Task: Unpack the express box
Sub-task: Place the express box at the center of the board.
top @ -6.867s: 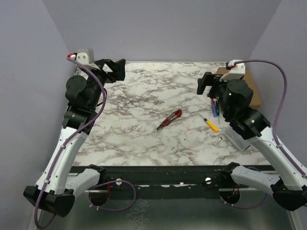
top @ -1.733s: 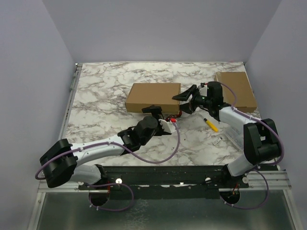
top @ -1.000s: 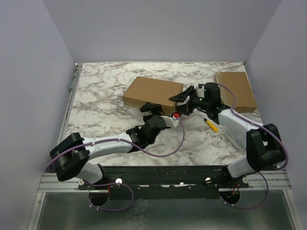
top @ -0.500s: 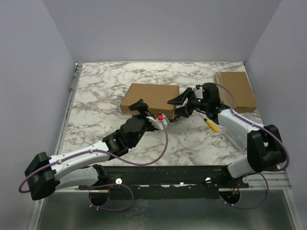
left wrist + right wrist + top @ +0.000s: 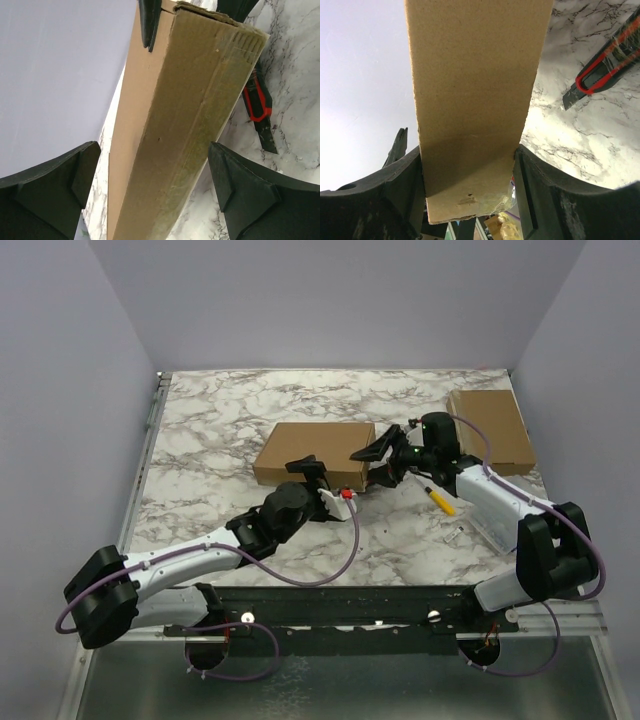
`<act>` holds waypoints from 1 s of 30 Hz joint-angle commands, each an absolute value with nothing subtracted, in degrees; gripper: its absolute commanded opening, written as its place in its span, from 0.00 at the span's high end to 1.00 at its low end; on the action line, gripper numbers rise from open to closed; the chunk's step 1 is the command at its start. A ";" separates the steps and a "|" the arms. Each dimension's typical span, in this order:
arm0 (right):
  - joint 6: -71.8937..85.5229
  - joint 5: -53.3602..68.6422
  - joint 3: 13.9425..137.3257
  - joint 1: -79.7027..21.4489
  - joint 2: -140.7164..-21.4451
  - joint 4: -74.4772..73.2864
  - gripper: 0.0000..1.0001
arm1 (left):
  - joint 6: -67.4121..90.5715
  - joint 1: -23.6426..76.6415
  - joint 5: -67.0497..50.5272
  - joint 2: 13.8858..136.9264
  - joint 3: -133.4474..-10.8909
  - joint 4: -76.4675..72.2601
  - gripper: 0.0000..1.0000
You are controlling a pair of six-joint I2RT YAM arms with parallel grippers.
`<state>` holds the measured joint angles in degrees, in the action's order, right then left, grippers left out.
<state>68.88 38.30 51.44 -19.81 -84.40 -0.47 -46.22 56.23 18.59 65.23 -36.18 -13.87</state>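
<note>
The brown cardboard express box (image 5: 312,448) is held above the marble table (image 5: 210,440). My right gripper (image 5: 376,462) is shut on its right end; in the right wrist view both fingers press the box (image 5: 475,90) at the gripper (image 5: 468,155). Clear tape and a bagged item show under the box's near edge. My left gripper (image 5: 318,474) is at the box's near side. In the left wrist view it (image 5: 152,150) is wide open, with the box (image 5: 185,115) between the fingers and touching neither.
A red utility knife (image 5: 258,110) lies on the table beside the box, also in the right wrist view (image 5: 605,62). A second cardboard box (image 5: 490,425) sits at the back right. A yellow tool (image 5: 437,500) and a small metal piece (image 5: 454,534) lie near the right arm.
The box has turned a little in the right gripper's hold and is squarer to the table. My left gripper has shifted right along the box's near side, still open.
</note>
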 commanded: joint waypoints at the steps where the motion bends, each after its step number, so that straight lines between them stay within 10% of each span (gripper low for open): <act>1: 69.52 40.91 54.05 -20.36 -82.84 -1.26 0.72 | -48.99 55.81 18.93 69.49 -37.18 -15.17 0.01; 16: 75.60 41.16 51.39 -22.76 -81.01 3.15 0.69 | -50.98 56.36 31.82 76.51 -40.35 -18.29 0.02; 20: 76.01 41.56 49.28 -23.44 -79.83 4.26 0.66 | -52.17 56.67 36.00 77.37 -41.27 -18.94 0.18; 25: 73.61 41.49 49.31 -23.41 -78.58 6.93 0.38 | -48.15 56.74 39.82 76.88 -45.17 -17.25 0.63; 30: 64.14 37.04 55.80 -23.07 -77.99 -2.87 0.06 | -40.80 56.71 35.50 73.55 -45.36 -15.35 0.69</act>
<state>73.25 37.89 50.26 -22.83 -80.34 2.59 -49.32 57.21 35.18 77.67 -42.92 -13.87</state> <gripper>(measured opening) 0.849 0.437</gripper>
